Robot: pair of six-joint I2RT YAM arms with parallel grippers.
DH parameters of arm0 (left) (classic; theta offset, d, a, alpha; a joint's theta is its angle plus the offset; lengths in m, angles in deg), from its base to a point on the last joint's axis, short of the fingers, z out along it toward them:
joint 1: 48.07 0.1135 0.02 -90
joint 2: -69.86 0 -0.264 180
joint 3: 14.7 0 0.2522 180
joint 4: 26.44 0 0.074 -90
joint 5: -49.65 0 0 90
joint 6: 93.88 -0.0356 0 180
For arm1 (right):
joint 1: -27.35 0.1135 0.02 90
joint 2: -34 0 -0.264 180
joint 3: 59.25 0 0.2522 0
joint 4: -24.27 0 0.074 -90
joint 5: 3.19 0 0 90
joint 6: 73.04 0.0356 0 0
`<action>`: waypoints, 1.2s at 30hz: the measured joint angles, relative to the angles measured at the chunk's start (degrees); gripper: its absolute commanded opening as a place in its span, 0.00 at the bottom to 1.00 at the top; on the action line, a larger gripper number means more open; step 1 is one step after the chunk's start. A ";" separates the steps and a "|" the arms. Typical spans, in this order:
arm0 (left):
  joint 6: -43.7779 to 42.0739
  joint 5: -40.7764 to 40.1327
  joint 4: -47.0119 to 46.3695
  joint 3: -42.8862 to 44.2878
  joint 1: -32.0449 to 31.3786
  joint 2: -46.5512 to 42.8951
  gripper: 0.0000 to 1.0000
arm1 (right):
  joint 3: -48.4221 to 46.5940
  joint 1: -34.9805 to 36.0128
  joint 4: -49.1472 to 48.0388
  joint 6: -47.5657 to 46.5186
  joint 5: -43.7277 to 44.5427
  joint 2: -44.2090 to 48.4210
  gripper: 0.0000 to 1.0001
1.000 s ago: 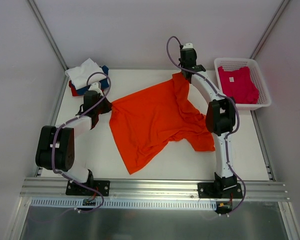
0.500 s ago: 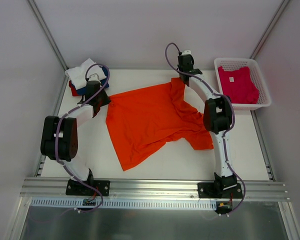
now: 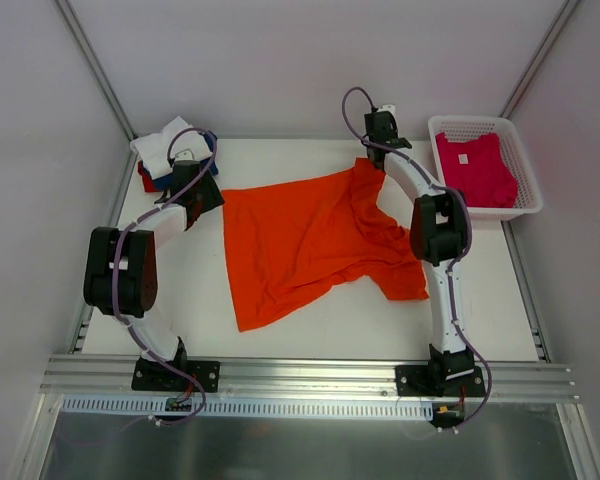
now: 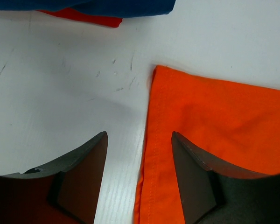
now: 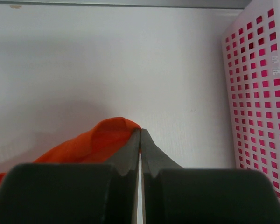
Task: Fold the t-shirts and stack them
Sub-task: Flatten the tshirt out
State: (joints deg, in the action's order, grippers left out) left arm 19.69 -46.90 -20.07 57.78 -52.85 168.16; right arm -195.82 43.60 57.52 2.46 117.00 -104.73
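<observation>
I see the orange t-shirt (image 3: pixel 310 240) spread mostly flat across the middle of the bench (image 3: pixel 195 310). It is bright and plain, and creased and bunched toward its 1 o'clock corner. My right end effector (image 5: pixel 140 133) is pinched tight on that bunched cloth. My left end effector (image 4: pixel 138 136) has its jaws apart at the shirt's 10 o'clock corner, the hem loose between them. The folded shirts (image 3: pixel 170 152) sit stacked at the bench's 10 o'clock, and the pink t-shirt (image 3: pixel 475 170) lies in the basket (image 3: pixel 525 205) at 2 o'clock.
</observation>
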 measured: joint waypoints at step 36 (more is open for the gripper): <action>5.46 8.09 2.38 -7.98 -11.76 -6.91 0.58 | 16.61 9.49 10.82 6.88 -3.61 21.73 0.70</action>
State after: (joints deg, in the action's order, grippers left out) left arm 25.16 -38.81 -17.69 49.81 -64.60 161.25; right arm -179.21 53.08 68.34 9.35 113.39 -83.01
